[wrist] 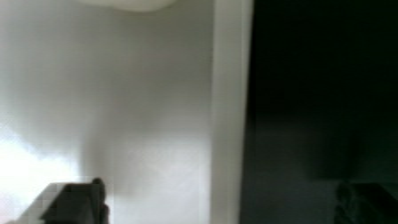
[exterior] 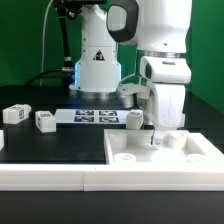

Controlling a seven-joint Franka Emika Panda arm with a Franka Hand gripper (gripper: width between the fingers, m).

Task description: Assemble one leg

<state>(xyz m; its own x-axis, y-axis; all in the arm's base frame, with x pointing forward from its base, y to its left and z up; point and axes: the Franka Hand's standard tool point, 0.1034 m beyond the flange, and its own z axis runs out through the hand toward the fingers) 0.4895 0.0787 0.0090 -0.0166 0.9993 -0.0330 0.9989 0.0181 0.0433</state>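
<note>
Three small white legs with black-and-white tags lie on the black table: one leg (exterior: 15,113) at the exterior view's far left, a second (exterior: 44,120) beside it, a third (exterior: 133,118) just left of my gripper. My gripper (exterior: 156,134) hangs low over the far rim of the large white tray-like piece (exterior: 160,152). In the wrist view my gripper (wrist: 217,205) is open. One dark fingertip (wrist: 71,202) is over the white piece (wrist: 125,110), the other fingertip (wrist: 365,200) over the dark table. The piece's edge runs between them. No leg shows in the wrist view.
The marker board (exterior: 95,116) lies flat on the table between the legs. The robot's white base (exterior: 98,65) stands behind it. A white ledge (exterior: 50,176) runs along the front edge of the table.
</note>
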